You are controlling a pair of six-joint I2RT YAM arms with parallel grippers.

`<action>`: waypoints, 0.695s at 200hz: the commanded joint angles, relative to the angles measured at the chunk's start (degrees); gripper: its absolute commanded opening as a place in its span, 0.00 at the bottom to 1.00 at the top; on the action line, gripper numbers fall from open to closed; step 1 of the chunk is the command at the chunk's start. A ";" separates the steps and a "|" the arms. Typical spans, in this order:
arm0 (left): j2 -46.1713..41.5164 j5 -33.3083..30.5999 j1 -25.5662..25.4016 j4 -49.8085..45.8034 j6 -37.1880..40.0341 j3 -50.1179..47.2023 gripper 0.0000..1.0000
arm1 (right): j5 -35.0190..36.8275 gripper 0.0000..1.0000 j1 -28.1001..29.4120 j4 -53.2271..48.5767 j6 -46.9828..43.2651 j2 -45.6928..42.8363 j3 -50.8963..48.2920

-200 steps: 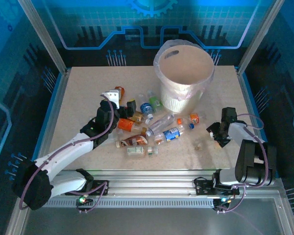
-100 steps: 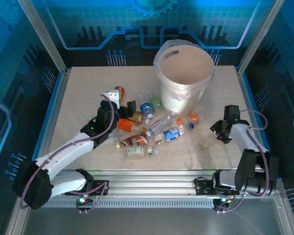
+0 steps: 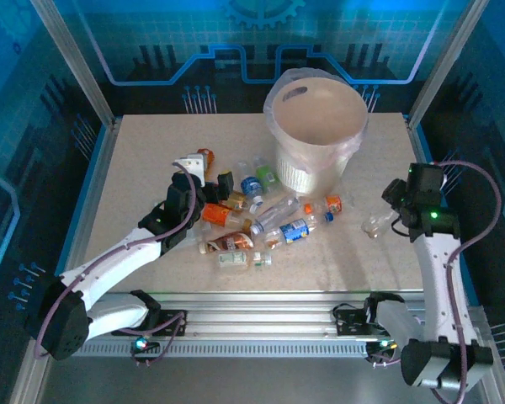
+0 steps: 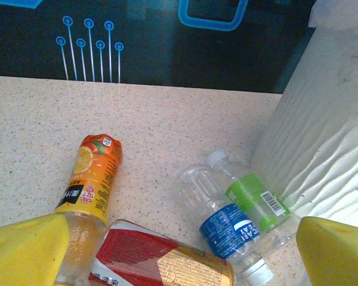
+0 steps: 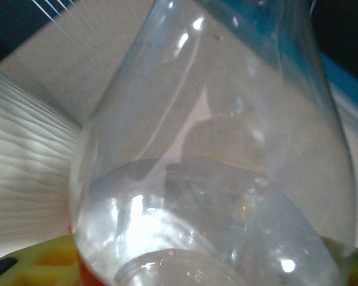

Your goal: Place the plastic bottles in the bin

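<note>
Several plastic bottles point(image 3: 261, 223) lie in a heap left of and in front of the bin point(image 3: 296, 172), a tall ribbed white bucket lined with a bag. My left gripper point(image 3: 212, 187) hangs open over the heap's left end. Between its yellow pads point(image 4: 24, 250) I see an orange-labelled bottle point(image 4: 92, 179), a red-labelled one point(image 4: 149, 259), a blue-labelled one point(image 4: 232, 229) and a green-labelled one point(image 4: 253, 196) against the bin wall point(image 4: 322, 131). My right gripper point(image 3: 393, 217) is raised at the right, shut on a clear bottle point(image 3: 375, 225), which looms close in its wrist view point(image 5: 215, 167).
The bin's ribbed wall point(image 5: 24, 179) shows to the left of the held bottle. Metal frame posts point(image 3: 438, 67) and blue panels close in the table's back and sides. Bare tabletop point(image 3: 151, 151) lies at the far left.
The right arm has risen and swung right and back from the table, closing on the clear bottle and lifting it. The left arm and the heap have not moved.
</note>
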 commanded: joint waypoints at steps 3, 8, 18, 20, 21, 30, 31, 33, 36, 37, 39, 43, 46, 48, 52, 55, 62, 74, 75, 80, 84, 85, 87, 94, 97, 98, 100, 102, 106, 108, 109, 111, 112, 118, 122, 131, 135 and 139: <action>-1.23 -0.94 0.72 0.32 -1.90 1.23 0.99 | 5.34 0.25 3.76 -4.91 -3.87 -1.26 7.01; -1.27 -0.91 0.70 0.28 -1.99 1.21 0.99 | 6.37 0.25 4.78 -5.10 -4.29 -1.34 8.40; -1.33 -0.94 0.75 0.16 -2.17 1.15 0.99 | 8.39 0.25 7.02 -5.38 -5.28 -1.31 11.55; -1.32 -0.91 0.76 0.18 -2.24 1.13 0.99 | 8.73 0.24 7.45 -5.35 -5.49 -1.28 12.03; -1.39 -0.89 0.79 0.19 -2.21 1.11 0.99 | 8.98 0.24 7.71 -5.33 -5.63 -1.23 12.33; -1.51 -0.93 0.80 0.10 -2.43 1.10 0.99 | 10.95 0.24 9.82 -5.14 -6.77 -0.97 15.03; -1.53 -0.95 0.81 0.10 -2.43 1.14 0.99 | 11.14 0.24 10.17 -5.14 -6.84 -0.94 15.28; -1.53 -0.91 0.79 0.04 -2.50 1.17 0.99 | 11.55 0.24 10.65 -5.07 -7.06 -0.86 15.87; -1.55 -0.88 0.81 0.02 -2.62 1.17 0.99 | 12.34 0.24 11.37 -5.05 -7.49 -0.64 16.72; -1.55 -0.88 0.77 0.02 -2.62 1.13 0.99 | 12.67 0.24 11.65 -5.05 -7.68 -0.60 17.09; -1.60 -0.90 0.78 0.02 -2.68 1.12 0.99 | 13.14 0.24 12.14 -4.98 -8.04 -0.46 17.70; -1.64 -0.87 0.80 0.02 -2.79 1.06 0.99 | 14.25 0.24 13.06 -4.95 -8.65 -0.13 18.93; -1.65 -0.87 0.83 0.02 -2.95 1.06 0.99 | 15.11 0.24 13.67 -4.83 -9.08 0.14 19.80; -1.73 -0.90 0.84 0.02 -3.01 1.02 0.99 | 15.60 0.24 14.21 -4.75 -9.38 0.32 20.32; -1.81 -0.95 0.82 0.02 -3.17 1.06 0.99 | 16.59 0.24 14.94 -4.46 -10.07 0.67 21.34; -1.82 -0.95 0.87 -0.06 -3.34 1.01 0.99 | 17.19 0.24 15.39 -4.25 -10.52 1.00 22.05; -1.81 -0.88 0.95 0.01 -3.70 1.09 0.99 | 17.97 0.24 16.27 -3.72 -11.85 1.76 23.81; -1.80 -0.57 1.05 -0.07 -4.22 1.12 0.99 | 18.58 0.24 17.47 -3.01 -13.49 3.38 26.82; -1.81 -0.50 1.02 -0.07 -4.30 1.15 0.99 | 18.56 0.24 17.60 -2.98 -13.63 3.52 27.02; -1.77 -0.40 1.05 -0.08 -4.56 1.12 0.99 | 18.54 0.23 18.00 -2.56 -14.18 4.17 28.31; -1.77 -0.35 1.11 -0.10 -4.70 1.14 0.99 | 18.39 0.23 18.41 -2.19 -14.62 4.88 29.34; -1.79 -0.39 1.14 -0.09 -4.75 1.16 0.99 | 18.33 0.23 18.51 -2.12 -14.72 5.01 29.64; -1.77 -0.34 1.12 -0.08 -4.86 1.13 0.99 | 18.29 0.23 18.80 -1.96 -15.01 5.31 30.14; -1.81 -0.18 1.10 -0.07 -5.18 1.13 0.99 | 18.11 0.23 19.68 -0.65 -16.19 6.40 31.67; -1.79 -0.11 1.09 -0.05 -5.31 1.10 0.99 | 17.98 0.23 20.09 -0.13 -16.70 6.92 32.32; -1.76 -0.09 1.09 -0.06 -5.41 1.09 0.99 | 18.00 0.23 20.18 0.05 -16.81 7.09 32.54; -1.80 -0.09 1.10 -0.16 -5.53 1.16 0.99 | 17.94 0.23 20.47 0.34 -17.12 7.50 32.93; -1.77 -0.04 1.09 -0.16 -5.58 1.13 0.99 | 17.93 0.23 20.72 0.67 -17.35 7.91 33.48; -1.81 -0.09 1.09 -0.16 -5.79 1.13 0.99 | 17.76 0.23 21.30 1.15 -17.92 8.75 34.57; -1.84 -0.02 1.15 -0.20 -5.85 1.14 0.99 | 17.69 0.23 21.56 1.36 -18.25 9.24 35.06; -1.87 -0.01 1.16 -0.23 -5.90 1.16 0.99 | 17.63 0.23 21.71 1.50 -18.38 9.43 35.40; -1.90 0.00 1.14 -0.24 -6.01 1.11 0.99 | 17.59 0.23 22.02 1.62 -18.72 9.98 35.80; -1.86 0.00 1.11 -0.29 -6.02 1.10 0.99 | 17.49 0.23 22.16 1.76 -18.88 10.20 36.17; -1.98 0.08 1.16 -0.40 -6.19 1.11 0.99 | 17.36 0.23 23.02 2.40 -19.88 11.65 37.86; -1.96 0.16 1.21 -0.61 -6.26 1.16 0.99 | 17.31 0.23 23.59 2.82 -20.55 12.76 38.96; -2.16 0.16 1.17 -0.83 -6.43 1.17 0.99 | 17.10 0.23 24.74 4.24 -22.07 15.06 41.49; -2.19 0.22 1.23 -0.94 -6.41 1.23 0.99 | 16.78 0.23 25.24 5.05 -22.95 16.08 42.69; -2.25 0.18 1.20 -1.10 -6.40 1.25 0.99 | 16.35 0.23 25.71 6.05 -23.82 17.12 43.69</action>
